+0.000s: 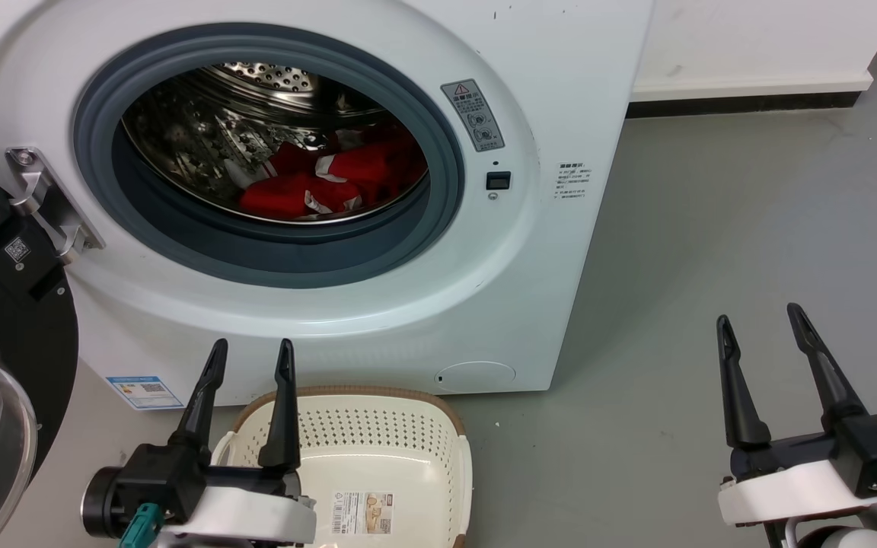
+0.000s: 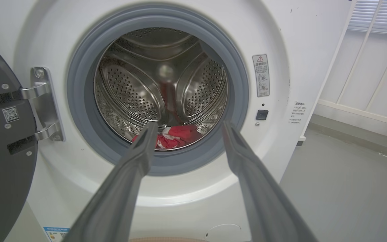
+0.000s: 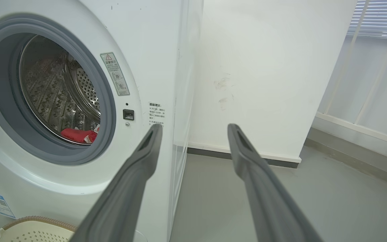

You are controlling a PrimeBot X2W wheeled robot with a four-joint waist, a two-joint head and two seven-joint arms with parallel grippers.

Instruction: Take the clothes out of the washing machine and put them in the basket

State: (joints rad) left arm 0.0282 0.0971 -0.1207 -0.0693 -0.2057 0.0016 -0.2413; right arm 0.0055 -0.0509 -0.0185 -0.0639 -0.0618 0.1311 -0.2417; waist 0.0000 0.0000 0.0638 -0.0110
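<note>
Both grippers gape empty: left gripper (image 1: pixel 252 346) near the basket (image 1: pixel 347 392), right gripper (image 1: pixel 760 316) aside. Best reach the left into the washing machine (image 1: pixel 484 304) and pinch the clothes (image 1: pixel 332 179) at a thick fold.

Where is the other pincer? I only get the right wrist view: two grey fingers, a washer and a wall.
Observer: The left pincer hangs open in front of the washing machine, by the basket.
Visitor: Is anything in that basket?
Observer: No clothes. There is just a paper label on its bottom.
Visitor: And the washer's door?
Observer: The door is swung wide open to the left on its metal hinge.
</note>
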